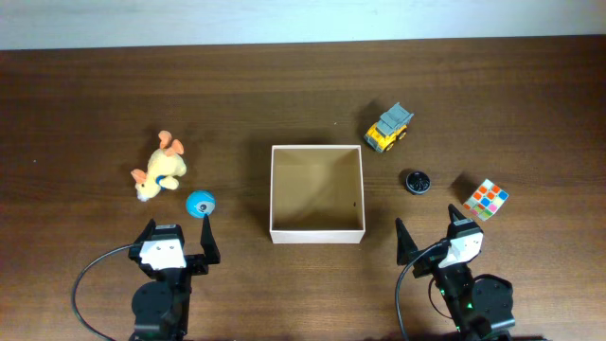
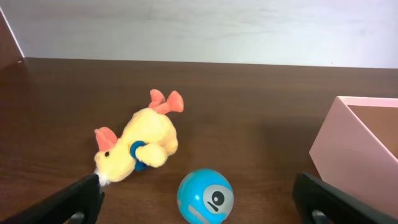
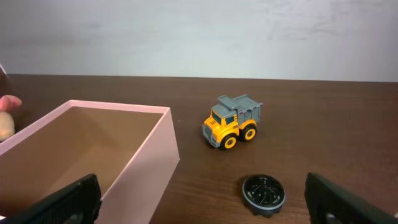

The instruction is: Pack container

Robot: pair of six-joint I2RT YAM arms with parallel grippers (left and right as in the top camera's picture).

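A: From overhead, where does the container (image 1: 316, 189) sit?

B: Mid-table, open top up, nothing inside. It lies between the 2 arms and a little beyond them. The left gripper (image 1: 177, 225) is off its near-left corner and the right gripper (image 1: 426, 220) off its near-right corner, neither touching it. Both stand with jaws spread wide and empty.

A: How would it handle?

B: My guess is thin cardboard: light, fairly stiff along the folds, easy to dent. It would likely skid on the smooth wooden table (image 1: 95, 95) if nudged. To move or steady it, I'd pinch 1 side wall over the white rim, near its middle, gently.

A: Left wrist view?

B: The 2 fingers frame the bottom corners, wide apart, nothing between them. The container's far-left corner shows at the right edge, just beyond the finger on that side. A blue ball (image 2: 205, 196) lies close ahead, with a yellow plush duck (image 2: 137, 146) behind it to the left.

A: Right wrist view?

B: Jaws equally wide, holding nothing. The container fills the lower left, its wall just beyond the finger on that side, tan inside visible. A yellow dump truck (image 3: 231, 121) stands ahead, apart from the box, and a black disc (image 3: 263, 193) lies nearer. A coloured cube (image 1: 486, 199) shows only from overhead, right of that arm.
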